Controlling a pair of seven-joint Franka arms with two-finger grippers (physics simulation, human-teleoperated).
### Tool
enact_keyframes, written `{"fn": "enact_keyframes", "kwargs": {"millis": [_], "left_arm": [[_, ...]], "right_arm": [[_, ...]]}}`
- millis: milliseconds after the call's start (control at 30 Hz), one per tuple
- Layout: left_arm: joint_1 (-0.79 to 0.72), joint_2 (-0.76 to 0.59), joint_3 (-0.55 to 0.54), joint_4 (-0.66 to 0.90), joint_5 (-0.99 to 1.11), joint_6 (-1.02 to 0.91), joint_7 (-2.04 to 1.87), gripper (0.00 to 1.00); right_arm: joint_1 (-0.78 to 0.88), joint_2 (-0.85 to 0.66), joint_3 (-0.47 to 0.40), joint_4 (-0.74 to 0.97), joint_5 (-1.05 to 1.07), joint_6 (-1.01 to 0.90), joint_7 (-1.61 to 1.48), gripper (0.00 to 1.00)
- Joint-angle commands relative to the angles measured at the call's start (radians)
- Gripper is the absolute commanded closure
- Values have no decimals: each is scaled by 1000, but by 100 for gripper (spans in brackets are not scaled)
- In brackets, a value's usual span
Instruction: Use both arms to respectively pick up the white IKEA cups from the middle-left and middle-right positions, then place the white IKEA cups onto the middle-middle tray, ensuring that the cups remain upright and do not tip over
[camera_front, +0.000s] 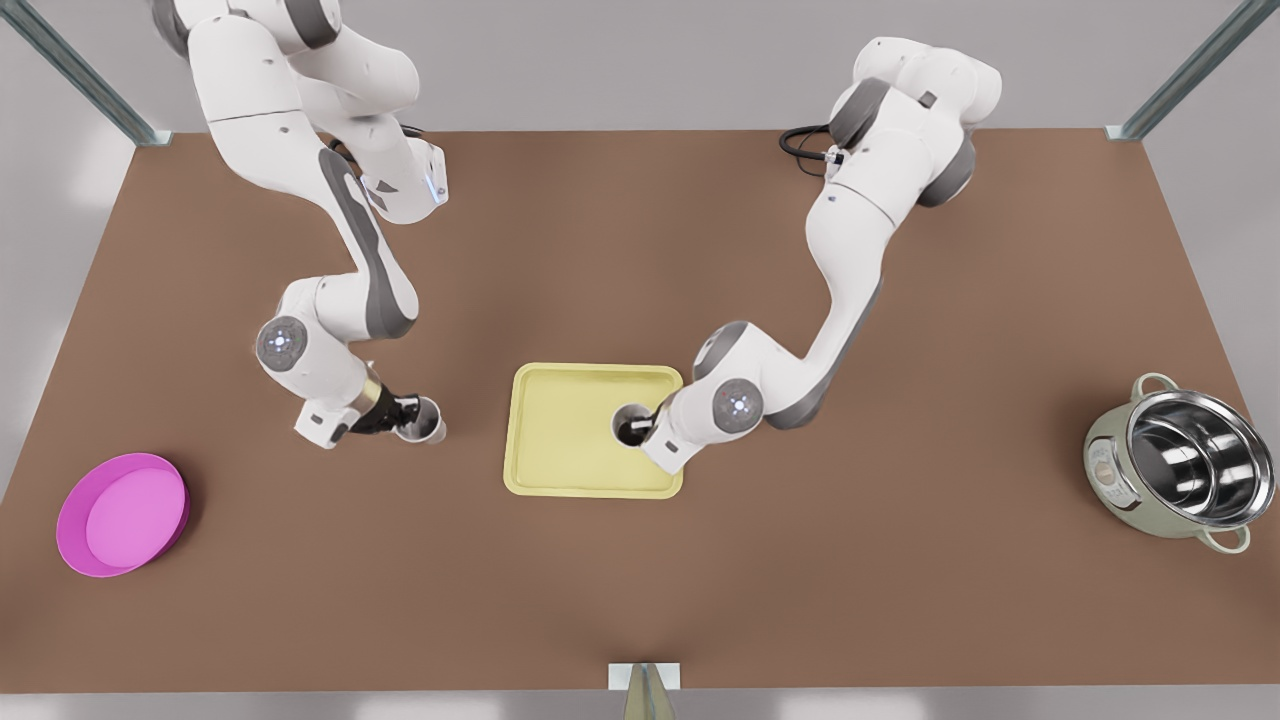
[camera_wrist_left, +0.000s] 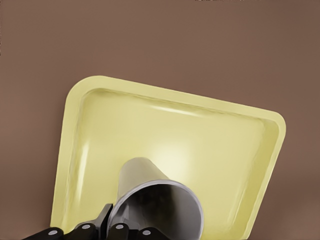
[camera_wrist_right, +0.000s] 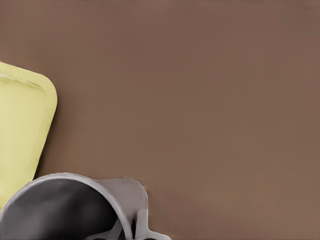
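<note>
Left gripper (camera_front: 643, 428): clamped on first cup (camera_front: 630, 421), low over tray (camera_front: 560, 470). Right gripper (camera_front: 405, 413): clamped on second cup (camera_front: 428, 422), over counter (camera_front: 640, 250) beside tray. Was mid-placing. Next, probably: set first down upright, release, carry second across level.

The brown table (camera_front: 640, 590) carries a pale yellow tray (camera_front: 560, 440) under the left gripper (camera_front: 640, 430). A magenta plate (camera_front: 122, 514) lies beyond the right gripper (camera_front: 405, 418). A steel-lined pot (camera_front: 1180, 465) sits well apart, past the left gripper

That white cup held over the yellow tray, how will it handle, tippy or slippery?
Probably stiff: the white cup shows a round, undented rim in the left gripper. Its taper narrows toward the base, so it may tip if set on the tray tilted. Smooth walls could slip.
</note>
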Motion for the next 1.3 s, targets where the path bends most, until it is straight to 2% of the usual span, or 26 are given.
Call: {"fn": "enact_keyframes", "kwargs": {"millis": [0, 33, 67, 100, 133, 233, 300, 400, 433, 467, 533, 600, 633, 667, 700, 767, 800, 833, 1267], "left_arm": [[-1, 10, 0, 0, 3, 60, -467, 79], [-1, 19, 1, 0, 17, 65, -467, 79], [-1, 18, 1, 0, 19, 68, -467, 71], [-1, 19, 1, 0, 19, 73, -467, 46], [-1, 19, 1, 0, 20, 74, -465, 1], [20, 7, 1, -3, 20, 51, -467, 0], [59, -82, -2, 0, 31, -176, -476, 0], [227, -375, -5, 3, 81, -631, -381, 0], [364, -452, -12, 3, 115, -719, -92, 0], [389, -466, -8, -3, 253, -786, 200, 0], [439, -458, 4, 37, 285, -789, 343, 0], [577, -479, -6, 23, 229, -761, 392, 0], [468, -680, 177, -272, 184, -557, 530, 0], [381, -723, 251, -344, 218, -602, 668, 0], [346, -699, 250, -308, 239, -653, 659, 0], [373, -687, 250, -292, 170, -676, 656, 0], [387, -688, 250, -295, 164, -690, 665, 0], [387, -688, 248, -298, 166, -733, 662, 0], [386, -673, 247, -296, 150, -736, 661, 0]], "right_arm": [[59, -3, 0, 17, -4, -6, 497, 78], [92, -3, 0, 31, -8, -6, 561, 78], [138, 0, -2, 45, -13, -6, 630, 78], [165, 10, -2, 66, -15, -4, 654, 78], [188, 24, -2, 71, -16, 8, 692, 78], [234, 61, -5, 83, -16, 51, 756, 78], [271, 84, -7, 78, -28, 97, 805, 78], [312, 109, -7, 72, -41, 117, 830, 78], [318, 116, -7, 69, -41, 123, 847, 78], [333, 125, -8, 52, -44, 159, 856, 78], [343, 132, -7, 26, -44, 203, 858, 78], [346, 132, -5, -9, -48, 254, 858, 78], [358, 132, -5, -26, -47, 277, 858, 78], [364, 132, -5, -30, -47, 280, 861, 78], [366, 135, -5, -30, -48, 280, 861, 78], [364, 139, -7, -26, -48, 281, 861, 76], [364, 139, -7, -23, -48, 280, 861, 17], [363, 138, -8, -21, -48, 280, 861, 0], [352, 72, -11, -29, -54, 226, 835, 0]]}}
